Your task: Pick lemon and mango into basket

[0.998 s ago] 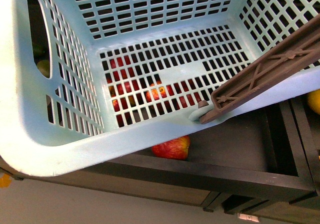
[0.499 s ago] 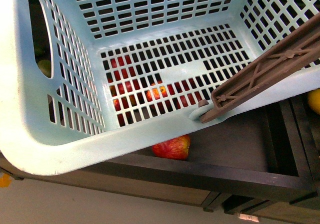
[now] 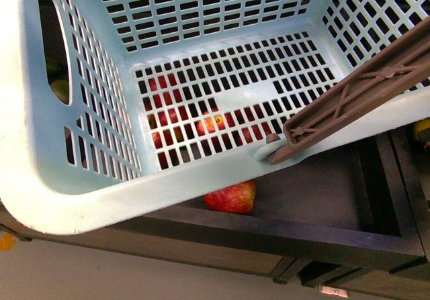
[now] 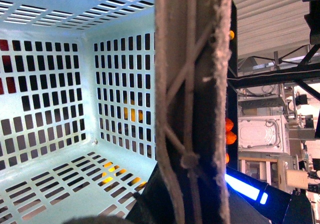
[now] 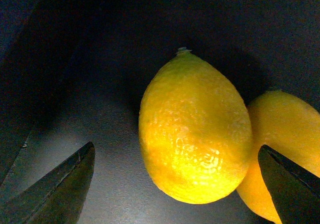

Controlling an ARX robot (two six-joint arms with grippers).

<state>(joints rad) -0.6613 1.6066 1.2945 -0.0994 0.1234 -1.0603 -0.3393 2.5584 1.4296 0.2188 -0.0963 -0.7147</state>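
Observation:
The light teal basket (image 3: 80, 199) fills the front view, held up and tilted, with nothing inside it. Its brown handle (image 3: 363, 88) crosses the right side. In the left wrist view that handle (image 4: 192, 108) runs straight through the picture, and my left gripper (image 4: 190, 204) is shut on it. The right wrist view shows the bright yellow dimpled lemon (image 5: 195, 129) on a dark surface. My right gripper (image 5: 177, 184) is open, with one dark finger on either side of the lemon. A smoother orange-yellow fruit (image 5: 285, 144) touches the lemon; I cannot tell whether it is the mango.
Under the basket is a dark wooden rack (image 3: 322, 229). A red apple (image 3: 232, 198) lies on it, and more red fruit (image 3: 208, 124) shows through the floor slots. A greenish fruit (image 3: 59, 88) shows through the hand hole. Orange fruits (image 4: 229, 129) sit beyond the handle.
The basket has hardly moved. The yellow fruit at the right edge of the front view is now mostly covered by something dark.

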